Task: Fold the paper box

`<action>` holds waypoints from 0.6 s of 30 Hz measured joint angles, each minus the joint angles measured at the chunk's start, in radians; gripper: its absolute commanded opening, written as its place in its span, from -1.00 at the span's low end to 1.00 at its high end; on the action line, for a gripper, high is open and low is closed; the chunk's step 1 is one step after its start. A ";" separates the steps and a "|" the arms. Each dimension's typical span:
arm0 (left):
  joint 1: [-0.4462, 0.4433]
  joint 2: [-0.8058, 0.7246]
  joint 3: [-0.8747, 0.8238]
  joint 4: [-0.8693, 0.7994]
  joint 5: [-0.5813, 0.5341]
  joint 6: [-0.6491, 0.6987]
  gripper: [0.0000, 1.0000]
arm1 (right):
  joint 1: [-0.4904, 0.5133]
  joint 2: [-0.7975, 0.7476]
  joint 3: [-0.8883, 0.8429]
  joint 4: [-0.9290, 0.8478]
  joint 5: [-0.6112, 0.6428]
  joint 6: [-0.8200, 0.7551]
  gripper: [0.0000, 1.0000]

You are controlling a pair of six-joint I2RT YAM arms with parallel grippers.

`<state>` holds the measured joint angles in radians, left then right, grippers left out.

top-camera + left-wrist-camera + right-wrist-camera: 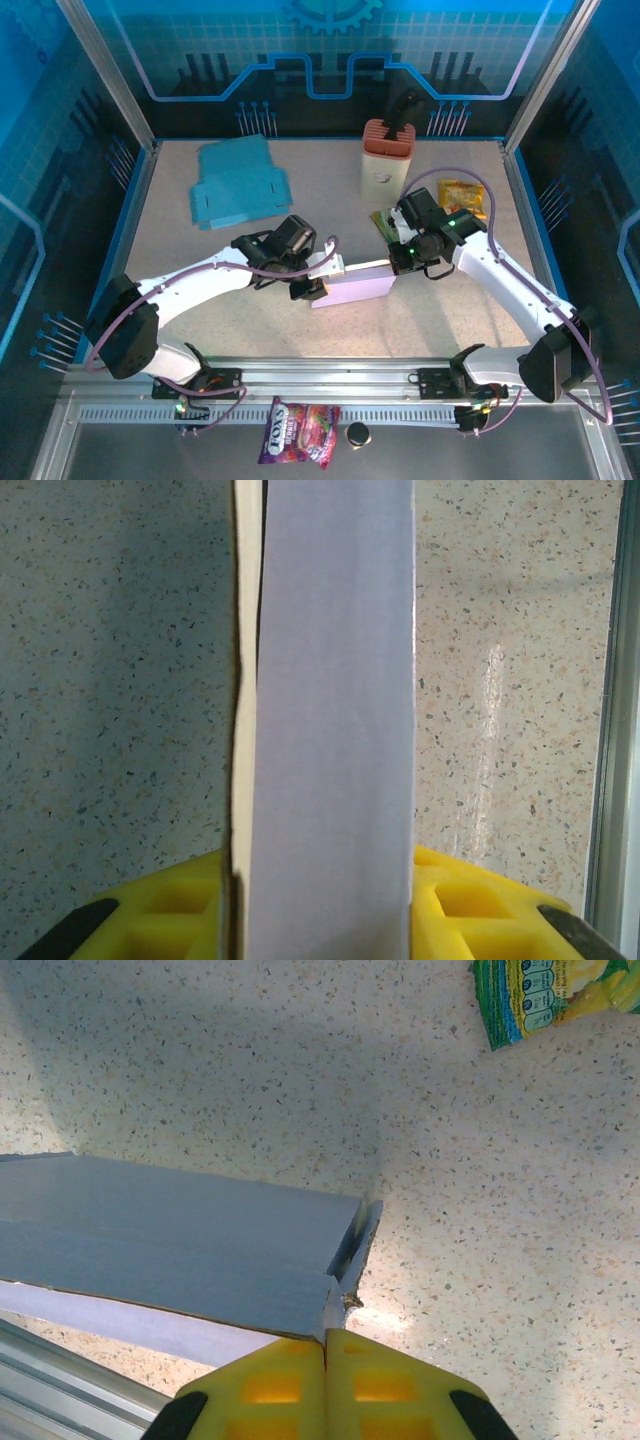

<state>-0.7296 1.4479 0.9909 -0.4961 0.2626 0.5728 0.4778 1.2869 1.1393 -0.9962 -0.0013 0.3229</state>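
The paper box (355, 290) is a pale lavender carton lying across the middle of the table, between my two arms. My left gripper (312, 282) is shut on its left end. In the left wrist view the box (335, 730) runs straight up from the gripper (320, 885), with a yellow pad (470, 895) against each side. My right gripper (400, 262) is at the box's right end. In the right wrist view its yellow pads (270, 1385) are pressed together on a thin end flap (355, 1260) of the box (180, 1250).
A flat blue cardboard blank (240, 185) lies at the back left. An orange-and-white container (388, 160) stands at the back, with a yellow snack packet (462, 195) and a green packet (550, 995) close behind the right arm. A candy bag (300, 432) lies beyond the front rail.
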 measured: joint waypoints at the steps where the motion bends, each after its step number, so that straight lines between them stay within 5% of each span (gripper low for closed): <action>1: 0.000 0.000 0.000 0.000 0.000 0.000 -0.54 | 0.000 0.000 0.000 0.000 -0.002 0.011 -1.00; 18: 0.000 0.000 0.000 0.000 0.003 -0.003 -0.60 | 0.000 -0.013 0.000 -0.026 -0.024 0.090 -1.00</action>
<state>-0.7296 1.4479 0.9909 -0.4965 0.2661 0.5697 0.4778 1.2743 1.1393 -1.0225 -0.0254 0.4133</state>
